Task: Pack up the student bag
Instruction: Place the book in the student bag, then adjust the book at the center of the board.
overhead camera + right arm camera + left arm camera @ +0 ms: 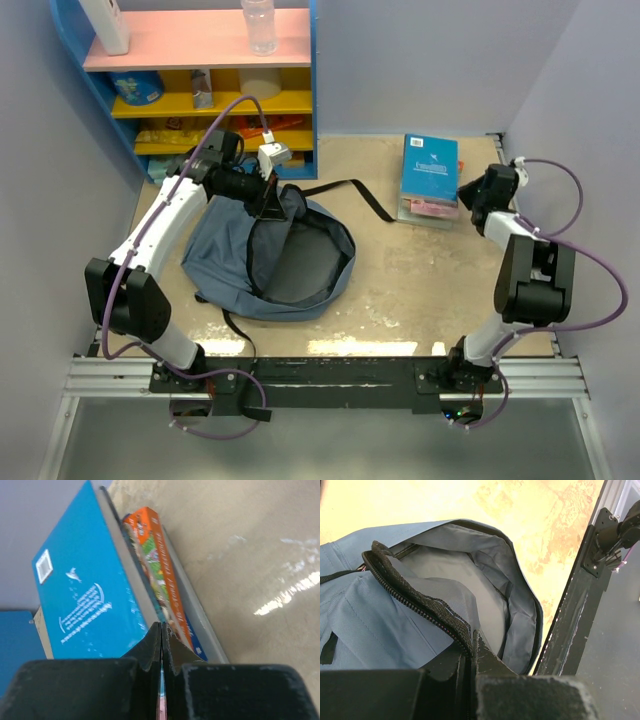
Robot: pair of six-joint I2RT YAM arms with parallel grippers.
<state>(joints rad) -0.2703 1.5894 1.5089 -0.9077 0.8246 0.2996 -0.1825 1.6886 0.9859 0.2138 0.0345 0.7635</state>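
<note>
Lying on mottled beige table (430,300): student bag (225,255) | lilac walls (420,60) | blue shelf (313,90)

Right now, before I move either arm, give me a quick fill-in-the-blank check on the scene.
The left hand pinches the student bag by its ___ edge.
The bag lies ___, not zipped shut.
The top book at the right hand has a ___ cover.
Missing words: zipper; open; blue.
</note>
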